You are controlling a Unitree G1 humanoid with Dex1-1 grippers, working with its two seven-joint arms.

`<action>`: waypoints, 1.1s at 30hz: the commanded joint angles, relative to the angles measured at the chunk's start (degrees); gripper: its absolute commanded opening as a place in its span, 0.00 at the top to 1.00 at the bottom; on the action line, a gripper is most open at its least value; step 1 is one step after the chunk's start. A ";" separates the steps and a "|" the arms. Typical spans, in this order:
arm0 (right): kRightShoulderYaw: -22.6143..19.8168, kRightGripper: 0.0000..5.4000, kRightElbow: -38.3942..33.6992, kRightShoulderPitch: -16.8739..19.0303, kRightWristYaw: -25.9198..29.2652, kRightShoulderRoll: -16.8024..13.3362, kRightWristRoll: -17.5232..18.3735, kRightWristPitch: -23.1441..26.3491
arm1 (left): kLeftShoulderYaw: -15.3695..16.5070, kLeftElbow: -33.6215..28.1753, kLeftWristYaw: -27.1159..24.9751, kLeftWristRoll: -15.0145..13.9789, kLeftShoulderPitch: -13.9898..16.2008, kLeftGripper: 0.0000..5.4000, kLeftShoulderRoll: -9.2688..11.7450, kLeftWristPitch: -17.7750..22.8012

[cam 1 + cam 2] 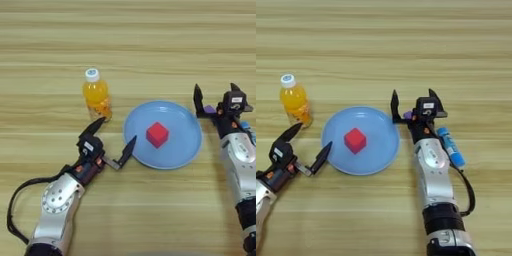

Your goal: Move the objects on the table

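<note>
The purple block (407,115) is mostly hidden behind the right gripper (412,102), whose fingers stand apart around it, just right of the blue plate (376,150). The red cube (355,140) sits in the plate. A blue tube (451,146) lies beside the right arm. The left gripper (115,137), fingers spread, is low over the table (125,45) just below the juice bottle (96,95), which stands upright left of the plate.

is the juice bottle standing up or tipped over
Upright. The orange-juice bottle stands on the table with its white cap on top, just beyond the open left gripper.
</note>
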 commanded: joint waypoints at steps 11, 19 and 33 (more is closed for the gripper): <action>1.10 0.00 -0.08 -0.76 -1.09 0.93 -0.92 0.23 | -6.13 -8.13 1.62 3.12 -1.71 0.00 -2.29 5.90; 1.33 0.00 -0.92 -0.35 -1.39 1.40 -1.29 0.48 | -10.02 -8.10 2.84 7.23 -3.85 0.00 -3.06 9.57; 1.65 0.00 -2.13 -0.07 -1.52 1.98 -1.36 0.71 | -10.54 4.02 5.77 10.92 -8.98 0.00 -3.19 6.93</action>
